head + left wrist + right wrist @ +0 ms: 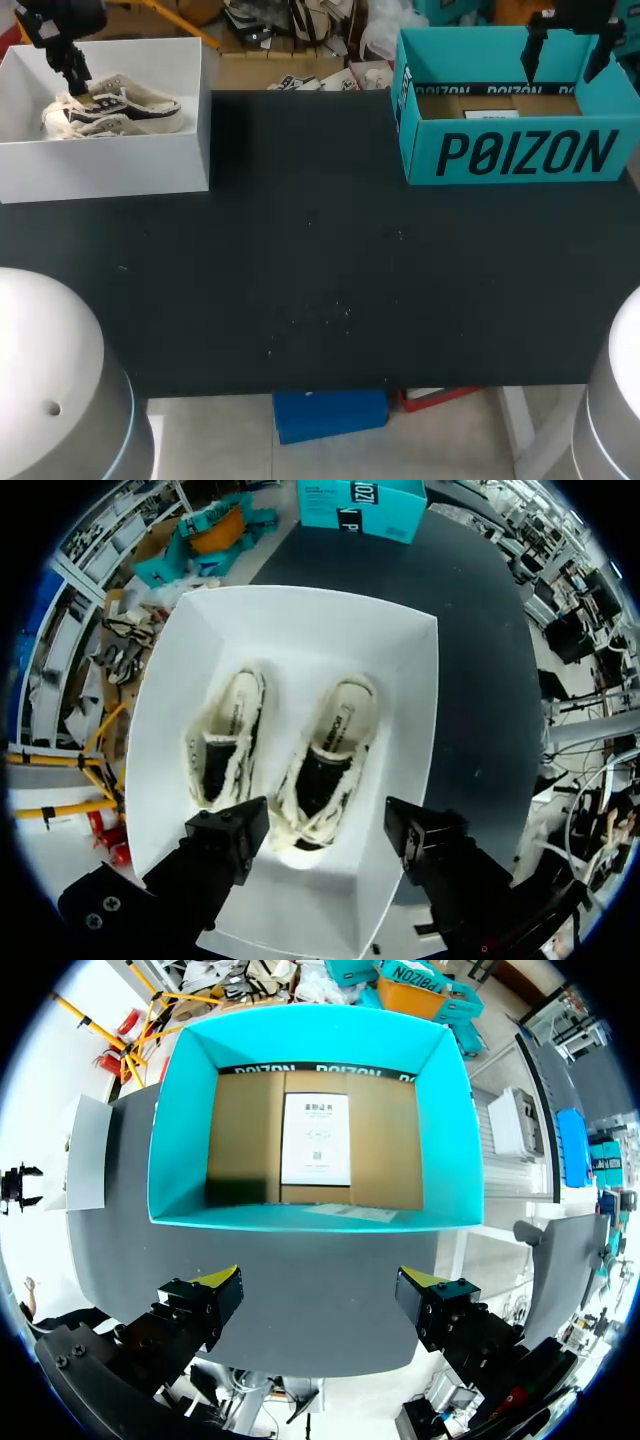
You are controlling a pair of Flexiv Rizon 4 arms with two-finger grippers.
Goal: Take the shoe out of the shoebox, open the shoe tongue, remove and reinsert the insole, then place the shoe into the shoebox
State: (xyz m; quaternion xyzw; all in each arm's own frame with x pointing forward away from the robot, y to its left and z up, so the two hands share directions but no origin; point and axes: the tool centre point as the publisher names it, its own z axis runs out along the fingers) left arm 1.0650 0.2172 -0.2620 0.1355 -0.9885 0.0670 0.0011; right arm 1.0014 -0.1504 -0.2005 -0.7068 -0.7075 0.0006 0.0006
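Entry, my left gripper (325, 835): I am holding it wide open and empty over the white shoebox (300, 605) at the table's left. Contents: the nearer shoe (335, 750) is lying directly below, its near end between my fingers and untouched as far as I can tell. Its long axis is running sideways, so they are straddling its width; a second shoe (225, 740) is lying just beside. My right gripper (320, 1295), also gaping, is hanging over the teal box (310, 1040), well apart; the lift is falling to my left arm, I judge.
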